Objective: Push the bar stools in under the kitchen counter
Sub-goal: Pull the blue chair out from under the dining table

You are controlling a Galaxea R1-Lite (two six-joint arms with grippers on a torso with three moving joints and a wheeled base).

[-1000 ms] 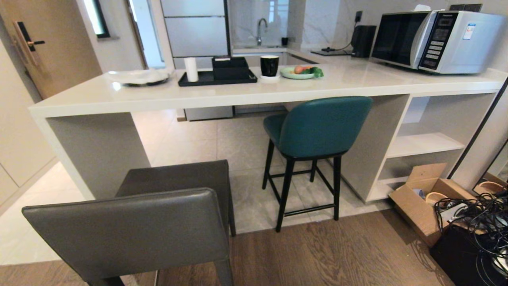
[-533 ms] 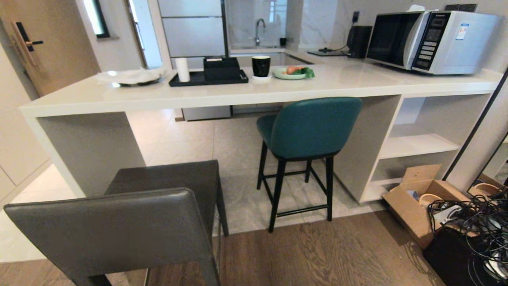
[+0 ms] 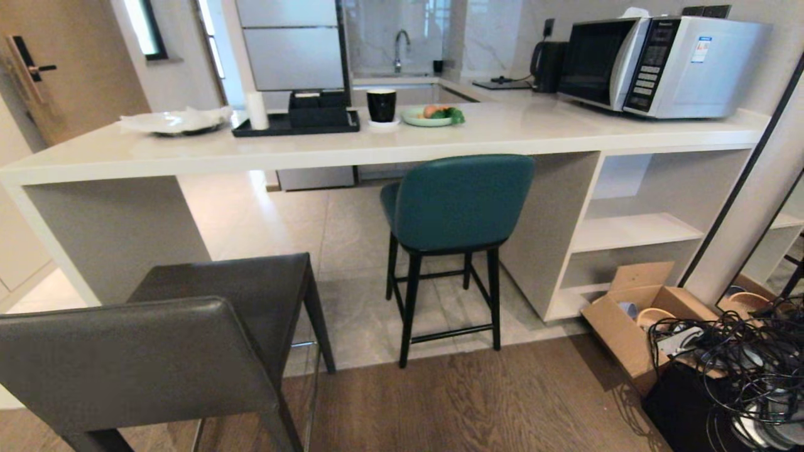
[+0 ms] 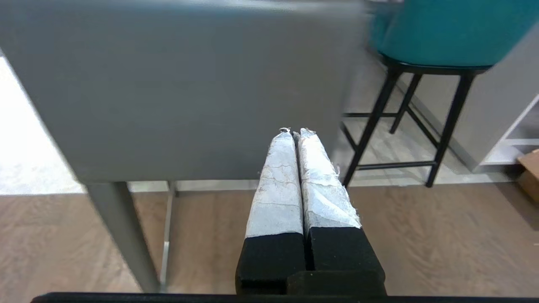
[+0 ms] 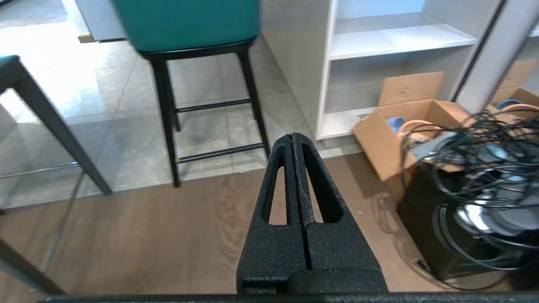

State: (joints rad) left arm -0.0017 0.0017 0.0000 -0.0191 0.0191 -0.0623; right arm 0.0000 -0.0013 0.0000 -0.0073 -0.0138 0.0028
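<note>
The dark-grey bar stool point(image 3: 144, 358) stands close in front of me at the lower left, out from the white kitchen counter point(image 3: 389, 147), its low square back towards me. The teal bar stool point(image 3: 455, 201) on thin black legs stands further off, its seat partly under the counter top. My left gripper point(image 4: 296, 132) is shut and empty, just short of the grey stool's back point(image 4: 181, 92). My right gripper point(image 5: 292, 136) is shut and empty over the wooden floor, pointing between the teal stool point(image 5: 187, 23) and the shelves. Neither arm shows in the head view.
An open cardboard box point(image 3: 634, 320) and a black bin with tangled cables point(image 3: 741, 376) sit on the floor at the right, beside the counter's white open shelves point(image 3: 634, 232). On the counter are a microwave point(image 3: 659, 66), black tray point(image 3: 295, 122), cup and plates.
The whole head view has shifted left, so the camera has turned or driven to the right. Stools and counter keep their places relative to each other.
</note>
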